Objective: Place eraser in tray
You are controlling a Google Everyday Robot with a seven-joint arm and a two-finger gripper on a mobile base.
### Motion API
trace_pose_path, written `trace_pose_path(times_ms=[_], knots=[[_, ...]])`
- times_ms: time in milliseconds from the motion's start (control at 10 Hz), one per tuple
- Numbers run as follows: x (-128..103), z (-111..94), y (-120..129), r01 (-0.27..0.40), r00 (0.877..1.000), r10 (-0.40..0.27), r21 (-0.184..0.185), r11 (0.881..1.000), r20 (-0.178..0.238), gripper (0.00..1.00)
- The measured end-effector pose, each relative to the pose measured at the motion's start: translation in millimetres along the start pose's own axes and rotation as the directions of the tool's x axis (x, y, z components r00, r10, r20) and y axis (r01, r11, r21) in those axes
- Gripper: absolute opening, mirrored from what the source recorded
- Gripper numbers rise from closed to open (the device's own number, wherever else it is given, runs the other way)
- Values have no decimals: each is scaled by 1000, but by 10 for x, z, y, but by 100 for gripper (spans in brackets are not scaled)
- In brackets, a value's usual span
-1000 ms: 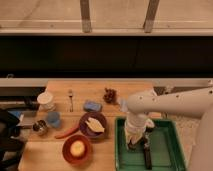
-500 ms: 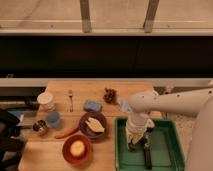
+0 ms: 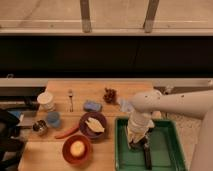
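The gripper reaches down into the green tray at the wooden table's right end; whether it grips anything, I cannot tell. Behind the table runs a dark wall below a pale ledge.

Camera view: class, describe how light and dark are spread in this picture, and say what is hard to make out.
Camera view: the wooden table and green tray are evenly lit; a dark band runs behind the table below a bright strip on top. The whole frame is soft; the gripper reaches down into the tray, its tip merging with a dark object there.
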Motion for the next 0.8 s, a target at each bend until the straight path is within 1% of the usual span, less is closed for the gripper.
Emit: trace_pose_path(times_ms=[400,500,600,700,800], knots=[[-4,-8,9,1,1000,-1,2,1000,3,80],[-12,-25,5,-10,1000,10,-2,1000,16,80],[-40,-96,-13,-35,998,36,-13,999,57,80],[-76,-186,-52,-62,992,65,-29,998,106,80],[-90,-219,-51,-68,990,72,-34,997,121,80]])
